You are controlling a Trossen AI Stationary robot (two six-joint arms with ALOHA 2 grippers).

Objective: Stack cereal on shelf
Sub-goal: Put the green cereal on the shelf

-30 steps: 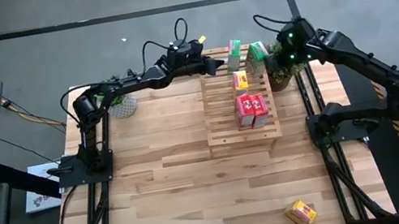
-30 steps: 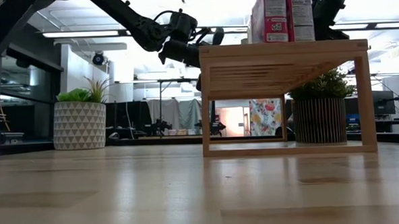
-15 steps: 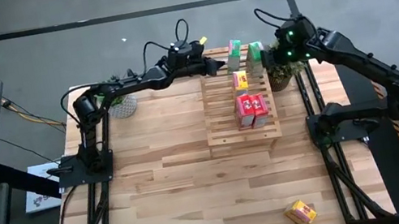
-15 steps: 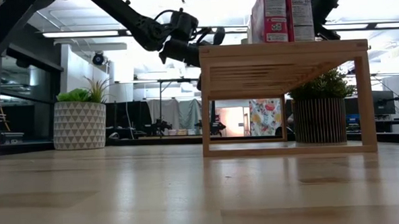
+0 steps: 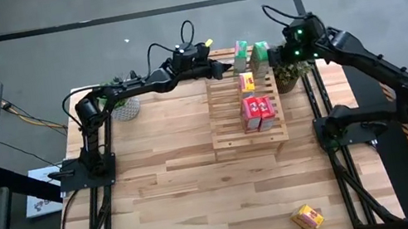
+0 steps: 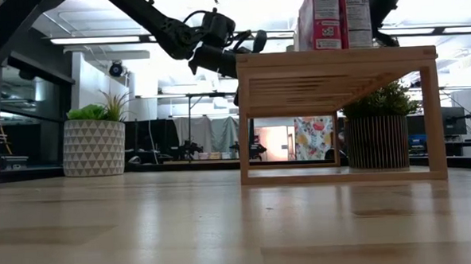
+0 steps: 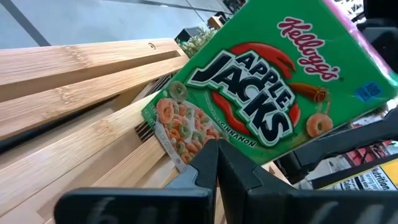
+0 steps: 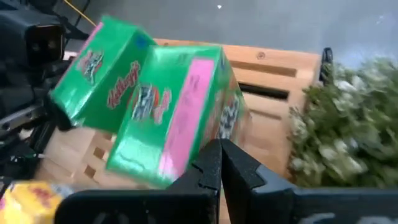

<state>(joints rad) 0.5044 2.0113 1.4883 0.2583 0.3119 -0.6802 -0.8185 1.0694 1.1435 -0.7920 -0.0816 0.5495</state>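
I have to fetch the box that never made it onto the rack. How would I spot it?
Start from the slatted wooden shelf at the far middle of the table, then look to the opposite, near edge on the right arm's side. There a yellow cereal box lies alone on the bare tabletop; every other box is up on the shelf.

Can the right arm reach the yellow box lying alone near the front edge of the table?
Probably yes: the yellow box lies in the open on the right arm's side, though the right gripper is shut.
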